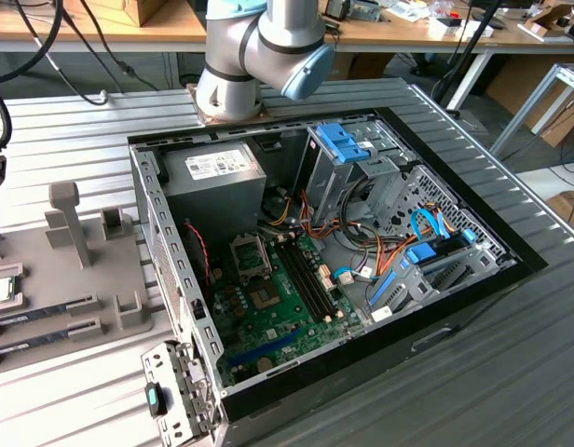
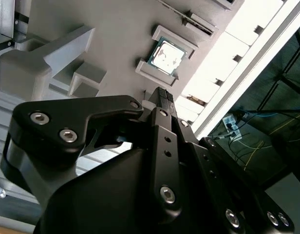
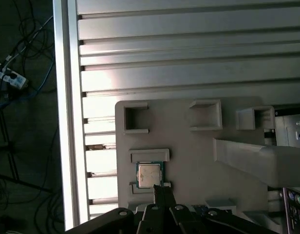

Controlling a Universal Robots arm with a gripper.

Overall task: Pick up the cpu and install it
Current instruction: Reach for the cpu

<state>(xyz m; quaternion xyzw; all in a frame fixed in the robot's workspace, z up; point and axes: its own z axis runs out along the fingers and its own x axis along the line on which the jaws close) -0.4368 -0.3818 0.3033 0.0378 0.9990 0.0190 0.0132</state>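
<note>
The cpu [image 3: 148, 176] is a small silvery square chip with a thin green edge. It lies flat in a recess of the grey holder plate [image 3: 189, 156]. In the second wrist view the cpu [image 2: 164, 55] sits just beyond my black gripper [image 2: 161, 93], whose fingers are shut together with nothing between them. In the first wrist view my gripper [image 3: 159, 188] hovers at the chip's near edge, apart from it. In the exterior view the cpu [image 1: 0, 291] shows at the far left edge. The board's empty socket [image 1: 251, 254] sits inside the open computer case [image 1: 455, 307].
The holder plate [image 1: 73, 279] carries upright grey posts [image 1: 68, 219] and long memory sticks [image 1: 45, 312]. In the case stand a grey power-supply box [image 1: 217, 172], drive cages with blue clips [image 1: 348, 149] and loose cables [image 1: 380, 256]. The ribbed metal table [image 3: 189, 48] ends in an edge rail [image 3: 67, 97].
</note>
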